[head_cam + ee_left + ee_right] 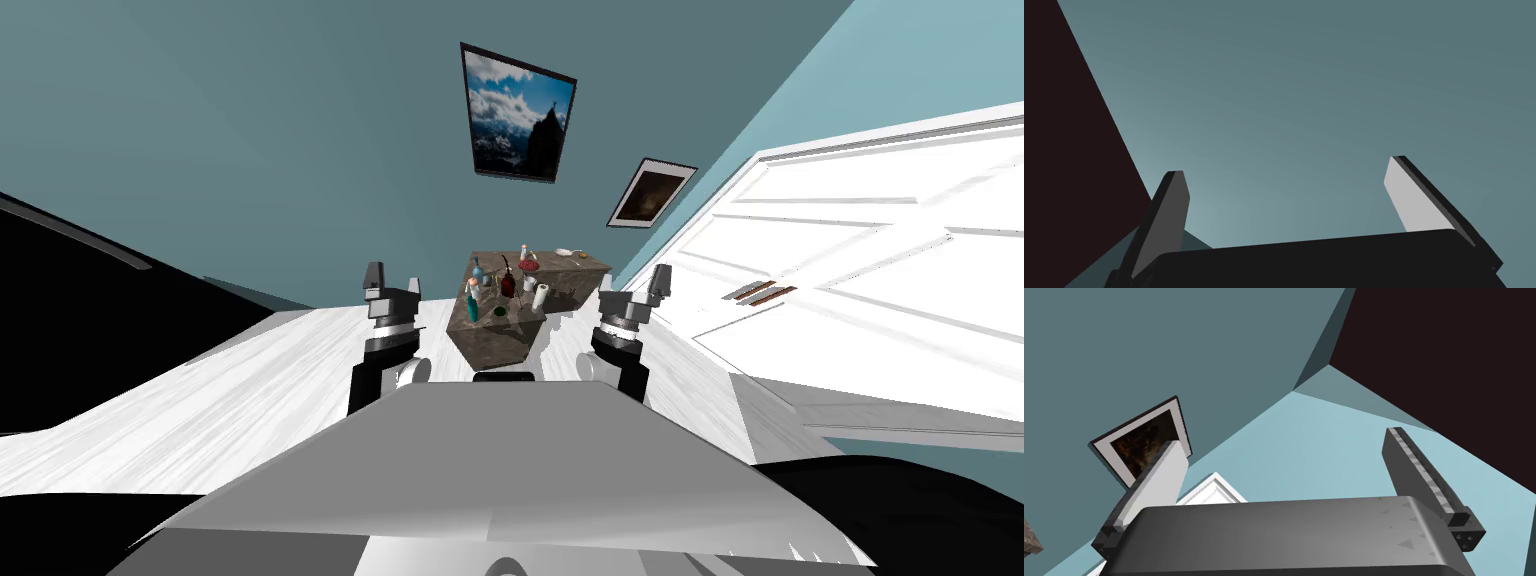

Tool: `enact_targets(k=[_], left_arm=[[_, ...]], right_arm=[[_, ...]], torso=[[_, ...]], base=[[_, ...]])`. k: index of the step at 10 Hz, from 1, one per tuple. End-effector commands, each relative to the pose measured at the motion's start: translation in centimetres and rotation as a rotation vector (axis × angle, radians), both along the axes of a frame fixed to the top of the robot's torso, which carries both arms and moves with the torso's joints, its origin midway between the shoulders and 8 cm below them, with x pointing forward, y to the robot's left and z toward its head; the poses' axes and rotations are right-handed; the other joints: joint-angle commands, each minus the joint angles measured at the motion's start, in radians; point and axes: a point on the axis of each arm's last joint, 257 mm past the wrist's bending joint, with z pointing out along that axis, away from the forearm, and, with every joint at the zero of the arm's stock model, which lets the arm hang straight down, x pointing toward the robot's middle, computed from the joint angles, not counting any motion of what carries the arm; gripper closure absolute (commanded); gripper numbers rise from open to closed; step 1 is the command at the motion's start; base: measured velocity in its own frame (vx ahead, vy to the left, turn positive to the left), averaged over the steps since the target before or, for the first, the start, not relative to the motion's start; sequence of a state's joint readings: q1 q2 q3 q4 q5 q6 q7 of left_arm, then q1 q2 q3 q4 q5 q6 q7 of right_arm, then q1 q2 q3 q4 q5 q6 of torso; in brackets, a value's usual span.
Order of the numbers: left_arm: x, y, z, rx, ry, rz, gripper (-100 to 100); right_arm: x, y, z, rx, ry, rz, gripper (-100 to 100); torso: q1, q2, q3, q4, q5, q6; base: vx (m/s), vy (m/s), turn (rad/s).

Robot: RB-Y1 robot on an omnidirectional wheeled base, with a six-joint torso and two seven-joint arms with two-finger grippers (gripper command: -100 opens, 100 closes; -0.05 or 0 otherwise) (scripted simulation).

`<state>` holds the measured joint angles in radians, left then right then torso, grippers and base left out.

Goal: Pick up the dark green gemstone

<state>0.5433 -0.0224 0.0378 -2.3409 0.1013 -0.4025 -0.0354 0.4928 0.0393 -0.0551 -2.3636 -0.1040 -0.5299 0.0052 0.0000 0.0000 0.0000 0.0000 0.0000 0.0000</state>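
Found left gripper (pixel 393 283), right gripper (pixel 633 287) spread empty; judged assorted bottles (pixel 507 283) crowding small dark green gemstone (pixel 499 312) liable to topple

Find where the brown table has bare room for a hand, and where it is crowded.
Bare: the table's right part, bordered by the white roll, the small white object and the right edge. Crowded: the left part, where bottles stand close around the dark green gemstone.

A brown, mottled tabletop (pixel 578 272) sat just above the middle of the frame. Near its lower edge lay a dark green gemstone (pixel 499 312) beside a teal bottle (pixel 472 308). A dark red bottle (pixel 508 285), a white cylinder (pixel 540 296) and a red bowl (pixel 528 266) stood higher up.
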Motion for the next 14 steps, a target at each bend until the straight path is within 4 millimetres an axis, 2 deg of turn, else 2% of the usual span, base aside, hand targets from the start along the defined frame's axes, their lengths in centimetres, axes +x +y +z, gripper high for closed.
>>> enact_targets(k=[1,5,9,10,14], left_arm=[[0.1,0.0,-0.5,0.029,0.021,-0.007,-100],[0.3,0.9,-3.2,0.116,0.119,-0.003,-100],[-0.3,3.5,-7.4,0.194,0.259,0.04,-100],[-0.3,3.5,-7.4,0.194,0.259,0.04,-100],[-2.2,7.2,-12.4,0.26,0.426,0.105,-100]], right_arm=[[0.0,0.0,0.0,0.0,0.0,0.0,0],[0.0,0.0,0.0,0.0,0.0,0.0,0],[0.0,0.0,0.0,0.0,0.0,0.0,0],[0.0,0.0,0.0,0.0,0.0,0.0,0],[0.0,0.0,0.0,0.0,0.0,0.0,0]], torso=[[0.0,0.0,0.0,0.0,0.0,0.0],[-0.002,0.003,0.002,0.001,0.0,0.0],[-0.003,0.005,0.003,0.001,-0.001,0.0],[-0.004,0.005,0.003,0.001,-0.001,0.0],[-0.004,0.005,0.003,0.001,-0.001,0.0]], base=[[-0.009,-0.008,-0.062],[-0.039,-0.028,-0.137],[-0.071,-0.059,-0.194],[-0.052,-0.047,-0.097],[-0.058,-0.065,-0.253]])
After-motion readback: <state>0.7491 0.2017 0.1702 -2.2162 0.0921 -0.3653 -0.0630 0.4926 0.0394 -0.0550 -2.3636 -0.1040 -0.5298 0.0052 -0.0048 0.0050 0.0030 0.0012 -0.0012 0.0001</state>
